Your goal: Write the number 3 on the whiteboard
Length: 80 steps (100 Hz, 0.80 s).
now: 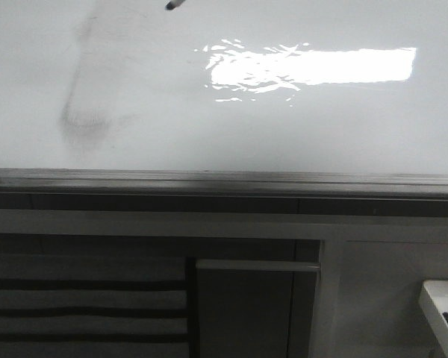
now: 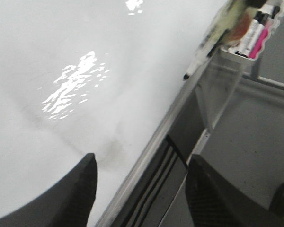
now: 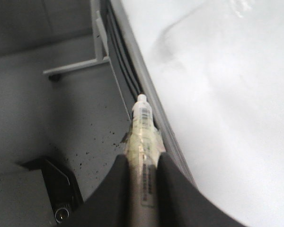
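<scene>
Starting at the left of the front view: faint grey smudge (image 1: 82, 119) on the whiteboard (image 1: 284, 134), with no number 3 drawn anywhere on it. Further right, at the top edge, the dark tip of a marker (image 1: 173, 5), just short of or touching the glossy surface, cannot tell which. Right of centre, bright glare (image 1: 313, 66); grey metal edge (image 1: 224, 179) along the board's lower side. In the left wrist view, left pincer (image 2: 141, 189) open and empty, fingers wide apart near the board's edge, a holder of pens (image 2: 255, 28) at upper right. In the right wrist view, right pincer (image 3: 143, 189) clamped on the marker (image 3: 143, 137), taped around its barrel. Best done, probably, by pressing the tip squarely and lightly, beginning on clean white right of the smudge. Printing on the barrel too blurred to read; no brand legible.
</scene>
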### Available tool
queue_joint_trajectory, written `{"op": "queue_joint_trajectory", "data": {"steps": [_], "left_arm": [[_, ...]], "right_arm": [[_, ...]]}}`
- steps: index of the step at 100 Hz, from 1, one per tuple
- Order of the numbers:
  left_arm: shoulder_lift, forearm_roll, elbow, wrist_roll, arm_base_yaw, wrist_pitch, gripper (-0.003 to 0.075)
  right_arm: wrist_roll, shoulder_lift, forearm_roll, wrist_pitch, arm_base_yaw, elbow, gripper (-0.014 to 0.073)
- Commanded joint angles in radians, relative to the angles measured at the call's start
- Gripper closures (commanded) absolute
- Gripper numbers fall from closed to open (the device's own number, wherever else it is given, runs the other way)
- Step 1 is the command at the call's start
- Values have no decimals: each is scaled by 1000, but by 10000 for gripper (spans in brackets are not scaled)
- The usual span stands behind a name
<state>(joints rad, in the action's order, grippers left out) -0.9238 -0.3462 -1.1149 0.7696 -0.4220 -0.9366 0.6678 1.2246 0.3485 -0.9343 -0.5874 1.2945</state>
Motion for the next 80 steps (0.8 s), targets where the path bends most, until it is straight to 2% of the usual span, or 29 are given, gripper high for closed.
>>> {"op": "queue_joint_trajectory", "data": {"steps": [1,12,21,42,50,69,80], "left_arm": [[62,-18,4,-51,62,82,340],[134,-22,90,-107,141,133,340],[177,-63,168,-115,180,165,340],[209,-124,285,-115,192,202,340],[209,-124,296,-115,192,209,341],[209,-124,296,-115,192,224,344],[209,-126,296,-115,192,226,344]], "right_arm": [[-106,-90,-12,114,47,-41,626],[-192,-177,-10,194,133,-174,626],[-205,-251,20,249,184,-282,626],[-205,-375,111,384,199,-465,626],[-205,-392,111,415,199,-495,626],[-205,-378,119,387,199,-500,626],[-205,-340,123,431,199,-495,626]]}}
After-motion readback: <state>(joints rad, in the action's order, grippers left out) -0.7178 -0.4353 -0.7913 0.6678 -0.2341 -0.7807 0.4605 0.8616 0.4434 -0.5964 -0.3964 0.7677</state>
